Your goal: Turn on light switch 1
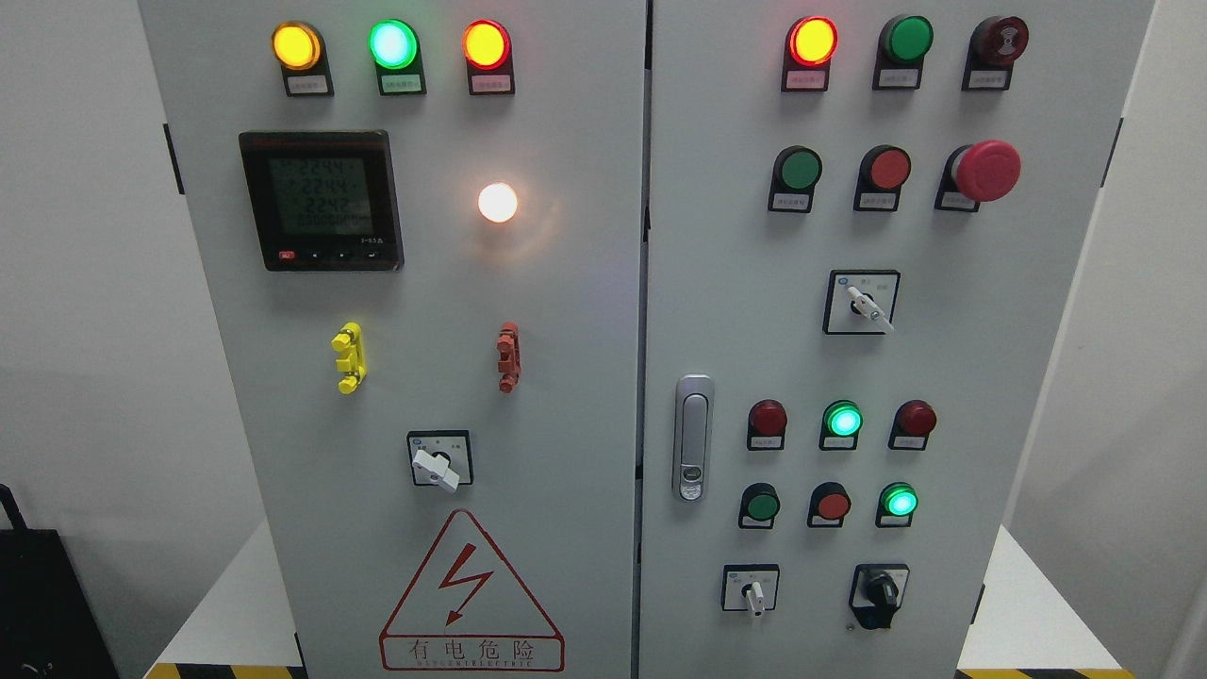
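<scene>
Light switch 1 cannot be singled out by you here: the small labels under the controls are too blurred to read. Neither robot hand shows, so you cannot tell how the fingers stand.

You face a tall pale grey metal cabinet (566,396) with two doors, standing on a white platform (236,604) edged with yellow-and-black striping, with plain white walls on both sides. A black object (42,604) sits at the lower left.

On the left door you see three lit round lamps along the top, a black digital meter (321,200), a glowing white round lamp (497,202), a yellow plastic clip (349,357), a red plastic clip (509,356) and a red triangular electric-hazard sign (469,594). The right door carries a silver door handle (693,438), a red mushroom-head stop button (985,171) and rows of red and green round buttons, some lit. Nothing stands in front of the panel.

Four rotary switches show. The white-knobbed selector on the left door (438,462) sits below the clips, its knob angled to the lower right. On the right door, the upper white lever selector (863,304) also points lower right, the small white lever selector (752,592) points down, and the black knob selector (880,590) sits just to its right.
</scene>
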### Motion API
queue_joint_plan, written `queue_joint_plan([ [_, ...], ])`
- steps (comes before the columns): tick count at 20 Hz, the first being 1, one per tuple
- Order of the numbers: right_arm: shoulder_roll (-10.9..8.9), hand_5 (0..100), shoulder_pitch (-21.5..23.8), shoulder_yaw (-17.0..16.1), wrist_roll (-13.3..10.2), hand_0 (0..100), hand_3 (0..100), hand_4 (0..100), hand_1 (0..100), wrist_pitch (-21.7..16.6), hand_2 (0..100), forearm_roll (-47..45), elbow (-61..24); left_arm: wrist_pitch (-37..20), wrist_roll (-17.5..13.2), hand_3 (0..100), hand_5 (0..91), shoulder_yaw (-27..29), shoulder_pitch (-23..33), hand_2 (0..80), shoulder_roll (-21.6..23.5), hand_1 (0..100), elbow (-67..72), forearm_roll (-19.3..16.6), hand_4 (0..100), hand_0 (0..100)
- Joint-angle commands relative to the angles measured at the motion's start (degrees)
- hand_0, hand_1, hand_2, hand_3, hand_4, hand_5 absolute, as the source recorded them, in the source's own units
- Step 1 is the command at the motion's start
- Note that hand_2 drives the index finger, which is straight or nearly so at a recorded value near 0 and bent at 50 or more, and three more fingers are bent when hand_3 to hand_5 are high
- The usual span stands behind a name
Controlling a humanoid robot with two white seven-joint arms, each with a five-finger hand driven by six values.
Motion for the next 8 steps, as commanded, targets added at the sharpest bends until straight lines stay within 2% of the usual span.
queue_joint_plan([
  [1, 0.02, 0, 0.0, 0.0, -0.1, 0, 0, 0, 0, 0.0, 0, 0.0, 0.0, 0.1, 0.0, 0, 0.0, -1.2, -0.7, 0.0, 1.1, 6, 9.0, -0.4, 7, 27],
  [8, 0.02, 0, 0.0, 0.0, 0.0, 0, 0, 0, 0, 0.0, 0, 0.0, 0.0, -0.1, 0.1, 0, 0.0, -1.3, -0.7, 0.0, 0.9, 4, 9.2, -0.4, 7, 27],
])
